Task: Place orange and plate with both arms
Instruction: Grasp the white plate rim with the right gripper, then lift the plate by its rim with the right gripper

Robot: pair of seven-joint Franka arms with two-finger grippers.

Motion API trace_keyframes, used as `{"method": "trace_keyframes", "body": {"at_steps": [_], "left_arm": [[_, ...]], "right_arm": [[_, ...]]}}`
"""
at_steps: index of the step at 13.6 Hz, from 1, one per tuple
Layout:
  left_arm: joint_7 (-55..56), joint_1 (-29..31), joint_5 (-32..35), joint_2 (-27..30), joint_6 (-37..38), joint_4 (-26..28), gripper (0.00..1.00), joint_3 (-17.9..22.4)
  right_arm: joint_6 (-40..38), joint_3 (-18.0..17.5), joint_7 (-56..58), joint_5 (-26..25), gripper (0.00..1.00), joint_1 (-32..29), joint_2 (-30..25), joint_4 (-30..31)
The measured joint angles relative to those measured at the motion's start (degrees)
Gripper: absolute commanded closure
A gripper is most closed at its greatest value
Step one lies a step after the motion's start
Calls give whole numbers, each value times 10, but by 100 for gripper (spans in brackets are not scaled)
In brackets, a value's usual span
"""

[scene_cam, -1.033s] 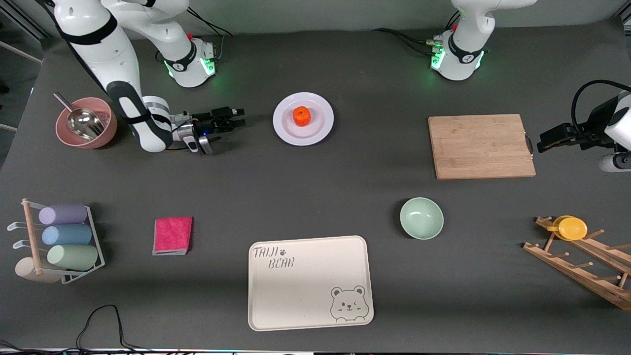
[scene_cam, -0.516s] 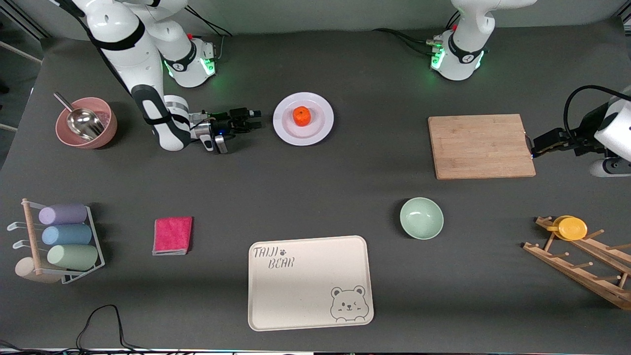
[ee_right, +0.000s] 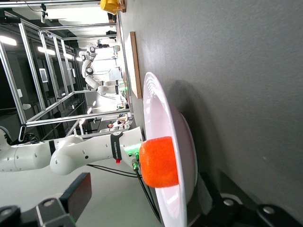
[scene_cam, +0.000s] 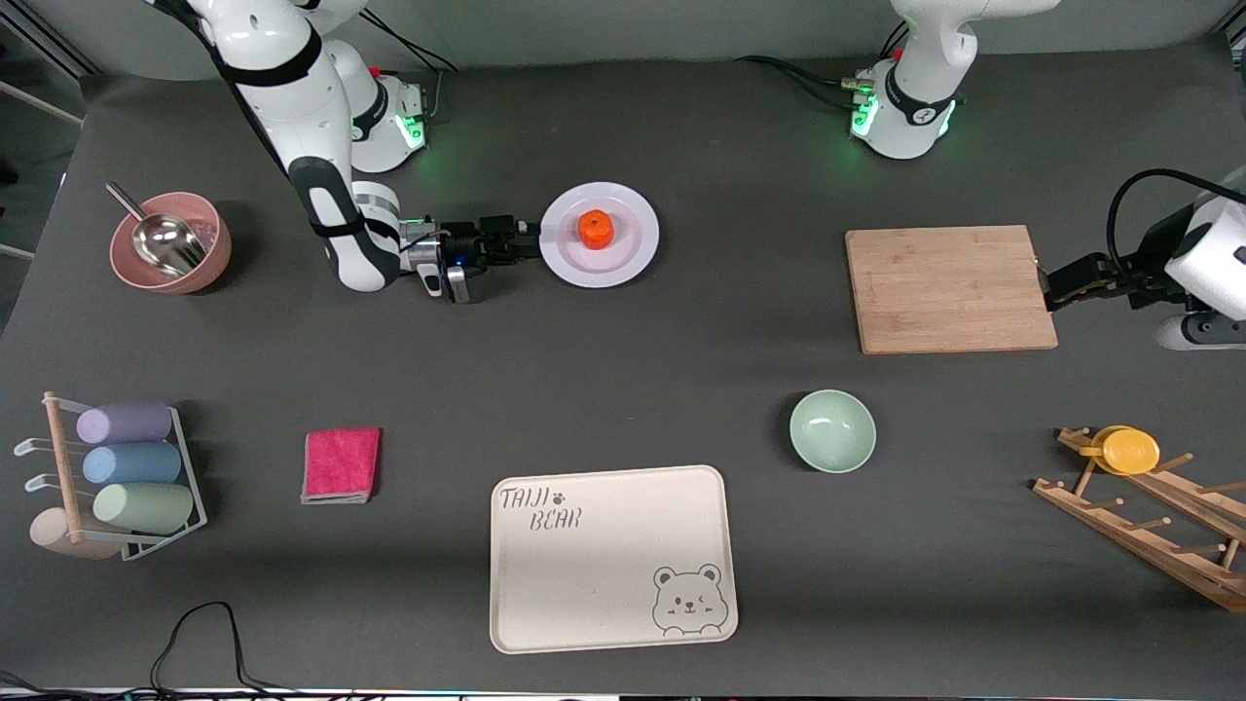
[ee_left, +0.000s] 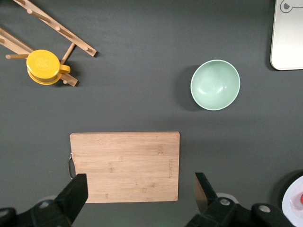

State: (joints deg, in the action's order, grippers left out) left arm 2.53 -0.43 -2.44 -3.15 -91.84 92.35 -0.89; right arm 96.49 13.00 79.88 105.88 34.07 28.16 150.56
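The plate [scene_cam: 599, 235] lay on the table [scene_cam: 623, 389] toward the edge where the arm bases stand, roughly midway between the two bases. The orange [scene_cam: 595, 229] sat in the plate's shallow centre, dimpled top up.

The right gripper [scene_cam: 527, 241] was low over the table, turned sideways, its tips at the plate's rim on the side toward the right arm's end. Its fingers were spread wide and held nothing. In the right wrist view the rim of the plate [ee_right: 161, 156] ran between the two fingers and the orange [ee_right: 158, 162] showed close in on the plate.

The left gripper [scene_cam: 1049, 288] was high above the table, toward the left arm's end of the table. Its fingers also stood wide apart, empty. The left wrist view looked down on the cutting board [ee_left: 125, 166], with one finger [ee_left: 75, 194] showing at either side of it.

A mint green bowl [scene_cam: 832, 430] stood nearer the front camera than the board. A cream bear tray [scene_cam: 611, 557] lay near the table's front edge. A yellow cup [scene_cam: 1127, 450] sat on a wooden peg rack [scene_cam: 1149, 521] at the left arm's end.
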Motion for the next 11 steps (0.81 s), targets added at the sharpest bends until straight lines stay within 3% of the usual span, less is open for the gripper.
{"method": "trace_keyframes", "body": {"at_steps": [6, 11], "left_arm": [[-1, -5, 0, -1, 0, 0, 0, 10], [-3, -7, 21, -1, 0, 0, 0, 9]], "right_arm": [[6, -1, 0, 27, 9, 15, 2, -2], [4, -4, 15, 35, 33, 16, 13, -12]]}}
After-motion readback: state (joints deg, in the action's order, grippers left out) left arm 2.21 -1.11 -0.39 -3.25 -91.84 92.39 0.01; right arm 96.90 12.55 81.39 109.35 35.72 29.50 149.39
